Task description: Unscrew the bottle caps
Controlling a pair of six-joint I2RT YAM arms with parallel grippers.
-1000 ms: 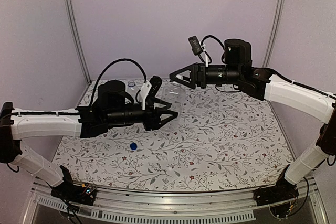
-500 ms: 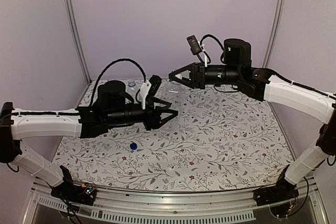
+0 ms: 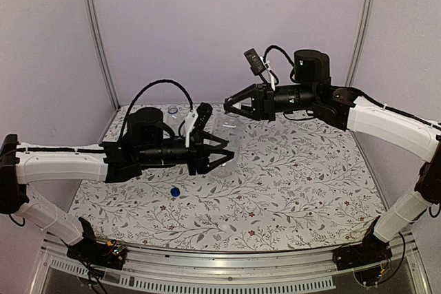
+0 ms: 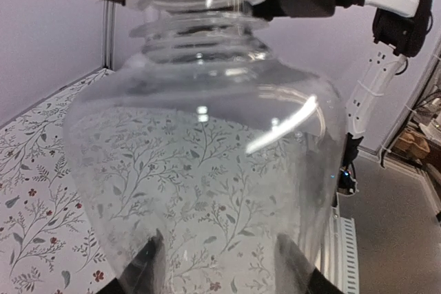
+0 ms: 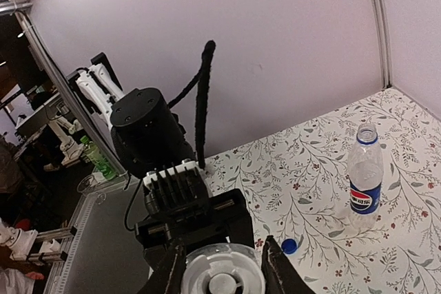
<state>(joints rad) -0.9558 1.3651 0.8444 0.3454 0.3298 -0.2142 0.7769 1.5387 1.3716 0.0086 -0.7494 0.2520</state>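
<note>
Currently working the second cap. Noted blue cap point(image 5: 289, 244) lying loose on table point(image 3: 310, 191), apart from uncapped Pepsi bottle point(image 5: 364, 187) standing upright at the back. Found plain bottle point(image 4: 207, 170) held clear of the table, gripped round its body by left gripper point(image 4: 220, 270), jaws roughly half spread. Found right gripper point(image 3: 232, 107) pinched tight on whitish cap point(image 5: 220, 275) at that bottle's neck. Cannot tell how far loosened. Judge next move: rotate right wrist about bottle's axis while bracing with left; regrasp if wrist travel runs out, then pull cap clear.

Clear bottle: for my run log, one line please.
left pincer: gripping clear bottle | right pincer: shut on whitish cap | blue cap: on table
</note>
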